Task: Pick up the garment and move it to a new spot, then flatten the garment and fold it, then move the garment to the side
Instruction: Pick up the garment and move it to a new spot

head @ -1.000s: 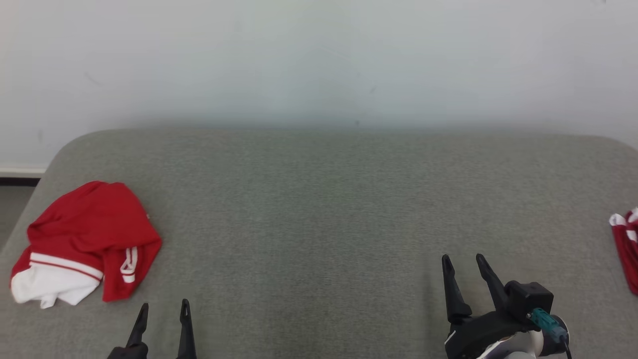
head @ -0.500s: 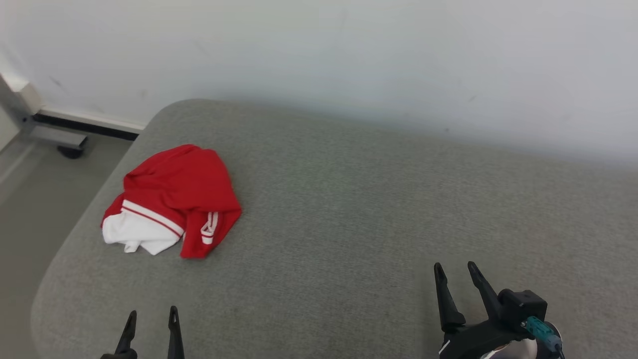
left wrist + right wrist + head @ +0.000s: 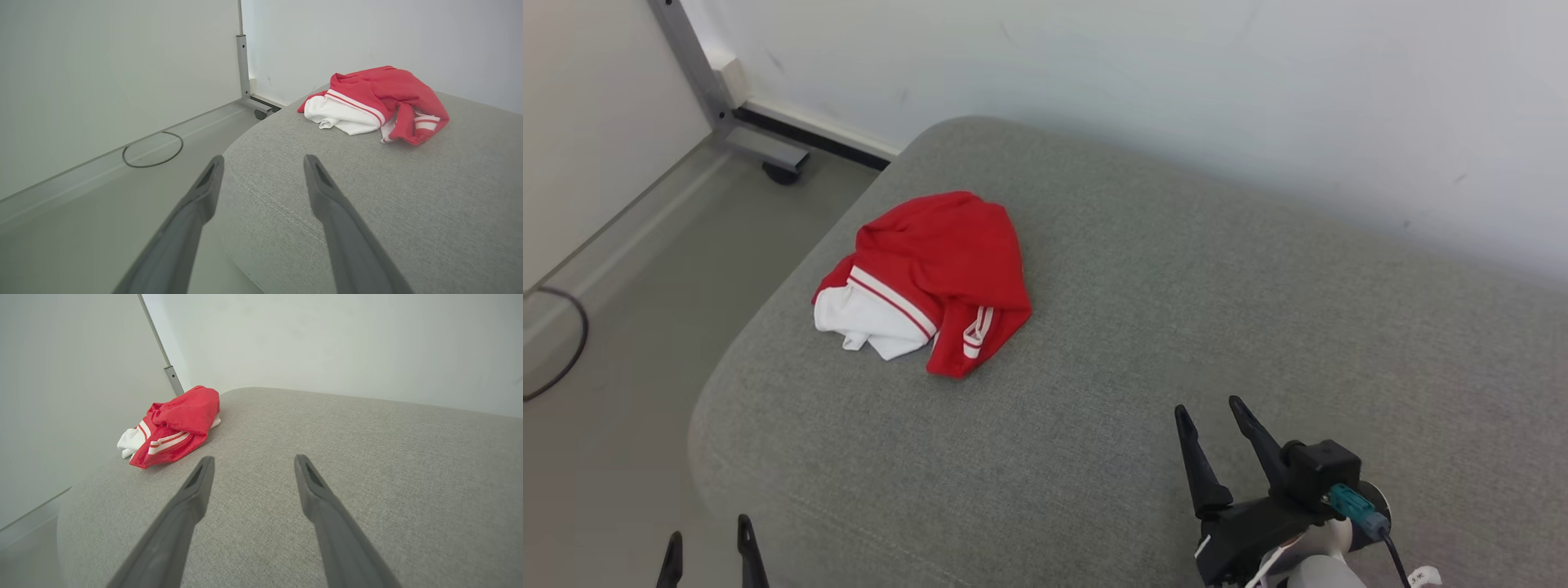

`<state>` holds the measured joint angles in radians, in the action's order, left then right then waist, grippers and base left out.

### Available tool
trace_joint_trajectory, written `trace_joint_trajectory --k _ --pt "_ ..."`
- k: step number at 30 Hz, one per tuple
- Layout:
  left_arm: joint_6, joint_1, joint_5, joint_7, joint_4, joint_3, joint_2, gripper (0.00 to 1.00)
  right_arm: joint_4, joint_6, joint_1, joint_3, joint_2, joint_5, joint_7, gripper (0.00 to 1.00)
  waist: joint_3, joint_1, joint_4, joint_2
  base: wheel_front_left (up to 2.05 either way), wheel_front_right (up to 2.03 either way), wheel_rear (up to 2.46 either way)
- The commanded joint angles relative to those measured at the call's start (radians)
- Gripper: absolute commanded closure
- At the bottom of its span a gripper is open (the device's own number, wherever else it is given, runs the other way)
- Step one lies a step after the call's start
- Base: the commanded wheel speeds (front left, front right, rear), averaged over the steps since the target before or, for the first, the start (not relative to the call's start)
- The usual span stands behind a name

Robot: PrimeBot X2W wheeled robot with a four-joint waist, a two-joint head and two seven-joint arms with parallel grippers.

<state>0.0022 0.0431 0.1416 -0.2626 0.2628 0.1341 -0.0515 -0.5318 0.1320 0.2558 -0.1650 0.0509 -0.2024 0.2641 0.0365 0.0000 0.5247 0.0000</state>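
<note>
Ok so, going from the left: a dark cable (image 3: pixel 586 331) is looping across the grey floor (image 3: pixel 645 269), and a metal post (image 3: pixel 689 69) on a little caster is slanting up in front of the pale wall (image 3: pixel 1176 73) at the back corner. Down at the bottom-left of the head view the left claw (image 3: pixel 709 529) is just poking its two fingertips into frame, hanging past the edge of the grey padded surface (image 3: pixel 1176 286). Its wrist view is showing both fingers spread wide with nothing between them, one lining up over the floor and the other over the surface's rounded corner. The garment (image 3: pixel 939 257) is sitting crumpled in a heap near that left end of the surface, towards the back. It's red, with a white part and white stripes showing on the near side. It's lying well apart from both claws and nothing is touching it. Moving right, the right claw (image 3: pixel 1208 405) is hanging over the near part of the surface, fingers pointing away from the robot, gaping open and gripping nothing, with a teal connector (image 3: pixel 1343 498) sticking out of its wrist.
</note>
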Motion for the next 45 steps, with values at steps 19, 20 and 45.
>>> trace_joint_trajectory --k 19,20,45 --pt "-0.124 -0.203 0.076 -0.003 0.205 0.023 -0.051 0.00 0.051 -0.002 -0.023 0.066 0.006 0.073 0.000 0.00 0.094 0.0000 -0.040 0.0000 0.00 0.00 0.00" --pt "-0.127 -0.233 0.079 -0.003 0.219 0.023 -0.068 0.00 0.058 -0.002 -0.015 0.061 0.012 0.078 0.000 0.00 0.111 0.0000 -0.060 0.0000 0.00 0.00 0.00" --pt "-0.130 -0.782 0.549 0.093 0.598 -0.300 -0.396 0.00 0.260 -0.002 0.116 0.053 0.142 0.056 0.000 0.00 0.417 0.0000 -0.430 0.0000 0.00 0.00 0.00"
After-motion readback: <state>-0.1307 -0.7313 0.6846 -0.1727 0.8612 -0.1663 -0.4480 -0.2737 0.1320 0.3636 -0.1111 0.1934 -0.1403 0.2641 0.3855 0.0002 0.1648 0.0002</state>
